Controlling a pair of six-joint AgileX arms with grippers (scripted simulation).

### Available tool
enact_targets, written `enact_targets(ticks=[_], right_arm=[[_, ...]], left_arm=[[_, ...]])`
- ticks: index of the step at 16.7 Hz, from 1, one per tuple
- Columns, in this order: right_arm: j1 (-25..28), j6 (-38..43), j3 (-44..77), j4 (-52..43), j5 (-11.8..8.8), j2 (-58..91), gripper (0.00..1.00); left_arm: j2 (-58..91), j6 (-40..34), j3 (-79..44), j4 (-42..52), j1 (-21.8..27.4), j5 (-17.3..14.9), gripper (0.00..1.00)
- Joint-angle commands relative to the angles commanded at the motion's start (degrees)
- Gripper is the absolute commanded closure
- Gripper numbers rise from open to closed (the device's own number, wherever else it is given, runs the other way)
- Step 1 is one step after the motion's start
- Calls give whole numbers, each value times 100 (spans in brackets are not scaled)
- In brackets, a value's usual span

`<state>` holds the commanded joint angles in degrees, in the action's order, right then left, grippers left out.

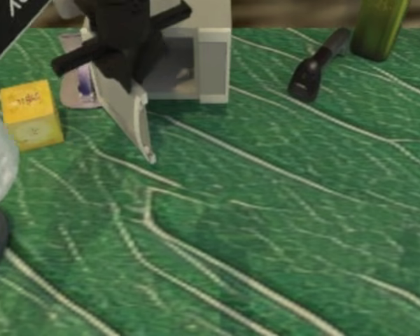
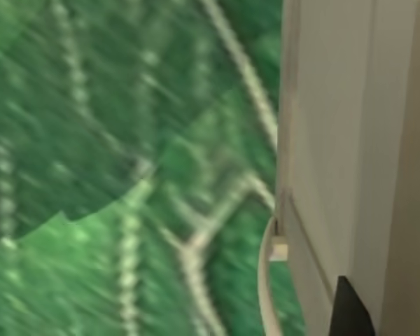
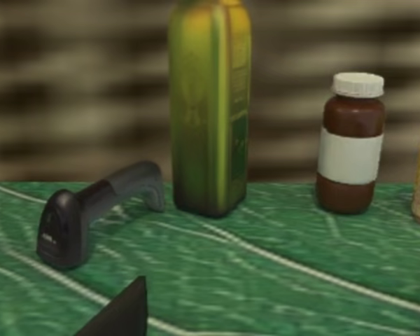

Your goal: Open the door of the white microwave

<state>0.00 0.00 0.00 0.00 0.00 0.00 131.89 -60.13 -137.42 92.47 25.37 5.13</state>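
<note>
Left arm: reaches over the white microwave [image 1: 206, 52] at the table's far left.
My left gripper [image 1: 129, 84]: grip state unreadable.
Door [image 1: 129, 112]: swung open, just beneath my claw.
Right arm: parked, out of top view.

You've got a desk [image 1: 280, 231] covered in green with pale branching vein lines, running edge to edge in the top view. Behind its far edge, the right wrist view shows a wall [image 3: 70, 84] in blurred horizontal brown and tan bands, possibly slats or planks, hard to tell. Light is even, with soft shadows on the green.
</note>
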Motion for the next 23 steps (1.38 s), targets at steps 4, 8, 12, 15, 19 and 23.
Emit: enact_targets(ticks=[4,8,12,15,19,23], right_arm=[[0,0,0,0,0,0,0],[0,0,0,0,0,0,0],[0,0,0,0,0,0,0],[0,0,0,0,0,0,0],[0,0,0,0,0,0,0],[0,0,0,0,0,0,0]], left_arm=[[343,183,-710,655,-160,-514,100],[379,187,-763,659,-145,-530,100],[283,184,-430,453,-159,-539,100],[133,190,22,151,-167,-538,100],[39,194,306,-40,-171,-537,100],[39,194,306,-40,-171,-537,100]])
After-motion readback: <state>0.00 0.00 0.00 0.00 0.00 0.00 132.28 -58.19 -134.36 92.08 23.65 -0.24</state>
